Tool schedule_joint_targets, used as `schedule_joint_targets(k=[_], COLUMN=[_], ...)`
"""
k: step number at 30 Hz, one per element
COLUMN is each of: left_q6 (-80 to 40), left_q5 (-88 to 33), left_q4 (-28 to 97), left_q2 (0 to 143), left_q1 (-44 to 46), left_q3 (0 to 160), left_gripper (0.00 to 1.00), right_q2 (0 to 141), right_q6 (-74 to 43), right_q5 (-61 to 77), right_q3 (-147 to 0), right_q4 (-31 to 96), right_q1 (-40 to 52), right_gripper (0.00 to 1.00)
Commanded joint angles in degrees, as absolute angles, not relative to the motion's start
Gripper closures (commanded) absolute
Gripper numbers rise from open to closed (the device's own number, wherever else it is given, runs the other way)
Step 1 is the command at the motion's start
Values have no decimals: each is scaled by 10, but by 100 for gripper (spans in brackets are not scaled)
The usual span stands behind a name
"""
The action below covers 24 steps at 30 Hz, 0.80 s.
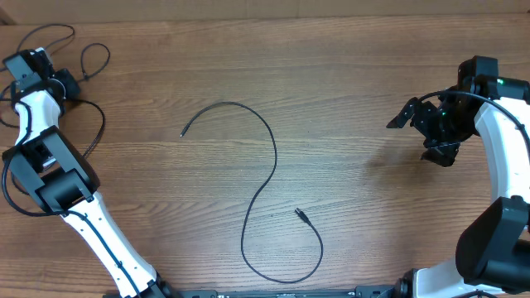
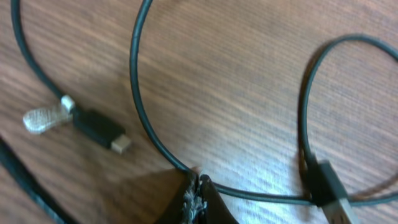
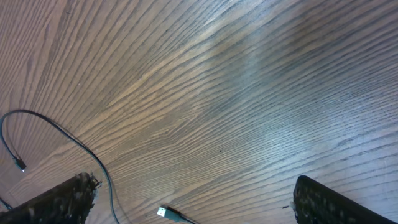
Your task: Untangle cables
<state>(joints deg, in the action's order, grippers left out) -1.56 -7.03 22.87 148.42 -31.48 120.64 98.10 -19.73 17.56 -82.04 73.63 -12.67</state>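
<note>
One long black cable lies in an S-shaped curve at the table's middle, with one plug end near the front. Several more black cables lie in loose loops at the far left corner. My left gripper is there, shut on a thin black cable between its fingertips. A silver-tipped plug and a second plug lie next to it. My right gripper is open and empty above bare wood at the right. Its wrist view shows open fingers, a USB plug and cable.
The wooden table has bare room between the middle cable and the right gripper. A clear tag hangs on the cable by the silver-tipped plug. The thicker arm cable loops beside the left arm.
</note>
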Motion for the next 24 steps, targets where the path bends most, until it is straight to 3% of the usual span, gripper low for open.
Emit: schedule_joint_targets(k=[1, 11, 16, 18, 19, 21, 24], left_q6=[-28, -172, -144, -110, -87, -70, -70], left_q5=[-99, -452, -470, -470, -463, -431, -335], left_q4=[334, 489, 613, 682, 727, 783, 836], left_q2=[1526, 1362, 1327, 1326, 1328, 1328, 1329], left_q1=[-315, -281, -210, -173, -148, -108, -45], left_q3=[1232, 1347, 1347, 1347, 1346, 1341, 1336], left_gripper=[96, 96, 96, 87, 72, 58, 52], right_q2=[978, 978, 978, 978, 978, 978, 978], right_q6=[-201, -201, -201, -201, -201, -201, -201], right_q5=[172, 172, 172, 172, 172, 172, 171], right_q3=[-826, -826, -826, -826, -826, -826, -826], right_q4=[736, 736, 736, 736, 736, 736, 736], right_q1=[-128, -128, -128, -128, -128, -128, -128], right_gripper=[0, 0, 0, 0, 0, 0, 0])
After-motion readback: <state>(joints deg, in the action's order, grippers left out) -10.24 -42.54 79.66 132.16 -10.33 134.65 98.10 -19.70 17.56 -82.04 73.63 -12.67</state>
